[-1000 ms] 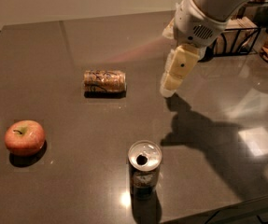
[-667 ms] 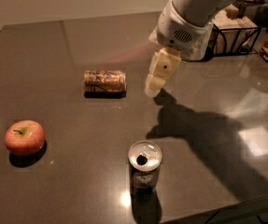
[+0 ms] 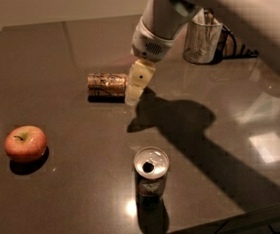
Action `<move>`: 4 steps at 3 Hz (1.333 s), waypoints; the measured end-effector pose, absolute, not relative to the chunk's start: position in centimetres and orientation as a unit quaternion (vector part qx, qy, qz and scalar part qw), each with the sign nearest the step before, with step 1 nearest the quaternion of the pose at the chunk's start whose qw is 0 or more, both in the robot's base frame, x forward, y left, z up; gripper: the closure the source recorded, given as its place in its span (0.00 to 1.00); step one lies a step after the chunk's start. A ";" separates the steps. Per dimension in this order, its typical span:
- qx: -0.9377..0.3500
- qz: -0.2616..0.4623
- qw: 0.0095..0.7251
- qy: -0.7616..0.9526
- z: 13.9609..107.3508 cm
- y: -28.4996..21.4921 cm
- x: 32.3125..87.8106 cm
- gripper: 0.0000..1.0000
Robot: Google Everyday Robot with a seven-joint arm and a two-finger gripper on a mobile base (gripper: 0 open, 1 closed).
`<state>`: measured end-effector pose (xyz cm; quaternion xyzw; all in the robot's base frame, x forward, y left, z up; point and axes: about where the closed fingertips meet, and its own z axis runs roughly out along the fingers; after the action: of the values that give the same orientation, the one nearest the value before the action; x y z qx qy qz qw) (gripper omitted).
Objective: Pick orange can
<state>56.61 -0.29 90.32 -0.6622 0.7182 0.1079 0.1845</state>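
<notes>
The orange can (image 3: 106,83) lies on its side on the dark table, left of centre, orange-tan with a dark squiggly pattern. My gripper (image 3: 135,91) hangs from the white arm coming in from the upper right. Its cream tip is right at the can's right end, well above the table. From this side only one cream finger face shows.
A red apple (image 3: 25,143) sits at the left. A dark can with a silver pull-tab top (image 3: 150,174) stands upright near the front edge. A clear glass container (image 3: 202,42) and a dark wire rack (image 3: 237,43) stand at the back right. The table edge (image 3: 256,213) runs along the lower right.
The arm has swung left and down. The gripper went from well right of the orange can to right beside its right end. The can, apple and dark can have not moved.
</notes>
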 end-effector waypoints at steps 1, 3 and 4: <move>-0.666 0.106 0.167 0.719 88.8 1.4 58.2 0.00; -0.674 0.093 0.139 0.720 86.8 3.7 59.6 0.18; -0.675 0.092 0.132 0.720 86.4 4.4 59.6 0.41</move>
<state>59.58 4.37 86.41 -0.6752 0.7199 0.0923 0.1319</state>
